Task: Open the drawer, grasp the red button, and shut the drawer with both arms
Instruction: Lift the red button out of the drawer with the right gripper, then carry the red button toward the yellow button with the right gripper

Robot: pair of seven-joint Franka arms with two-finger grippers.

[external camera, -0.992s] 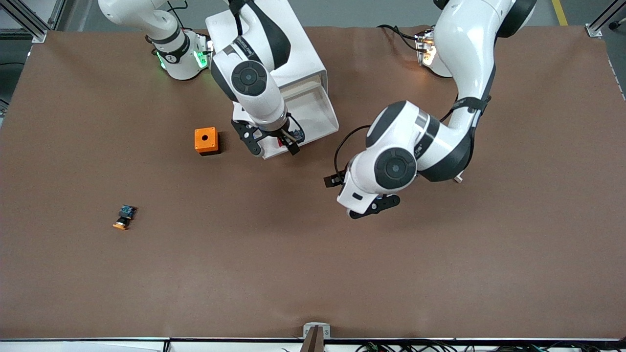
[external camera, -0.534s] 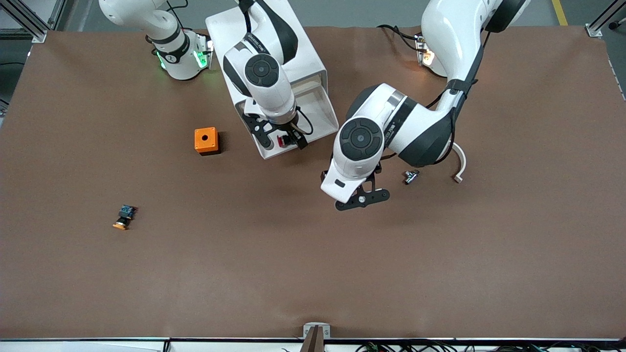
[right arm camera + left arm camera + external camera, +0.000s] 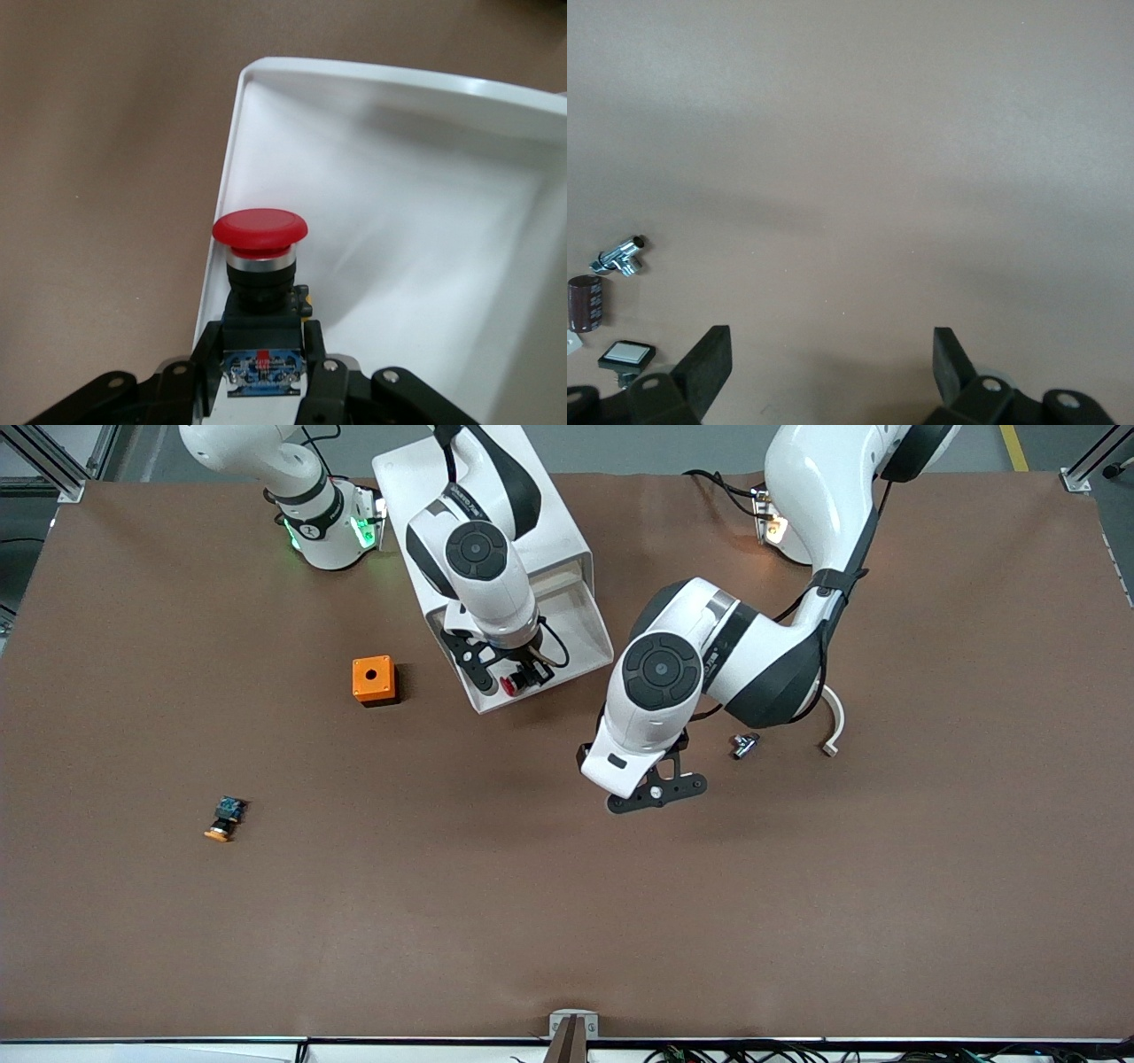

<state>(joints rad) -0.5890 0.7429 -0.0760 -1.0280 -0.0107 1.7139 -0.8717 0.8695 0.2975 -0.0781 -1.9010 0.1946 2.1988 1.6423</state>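
The second drawer (image 3: 603, 643) of the white cabinet (image 3: 567, 536) stands pulled out toward the front camera. My right gripper (image 3: 511, 680) is over the drawer's front edge and is shut on the red-capped button (image 3: 508, 685). In the right wrist view the fingers (image 3: 317, 354) clamp its black body, with the red cap (image 3: 260, 228) pointing away over the drawer's rim (image 3: 354, 75). My left gripper (image 3: 657, 794) is open and empty over bare table, beside the drawer toward the left arm's end; its fingers (image 3: 709, 363) stand wide apart.
An orange cube with a hole (image 3: 373, 679) sits beside the cabinet. An orange-capped button (image 3: 224, 819) lies nearer the front camera, toward the right arm's end. A small metal part (image 3: 742, 744) (image 3: 620, 255), a brown cylinder (image 3: 585, 303) and a white curved piece (image 3: 833, 726) lie under the left arm.
The right gripper's fingers have closed in on the red button at the drawer's front. The left arm has swung round, uncovering the small metal part, and its gripper has shifted slightly.
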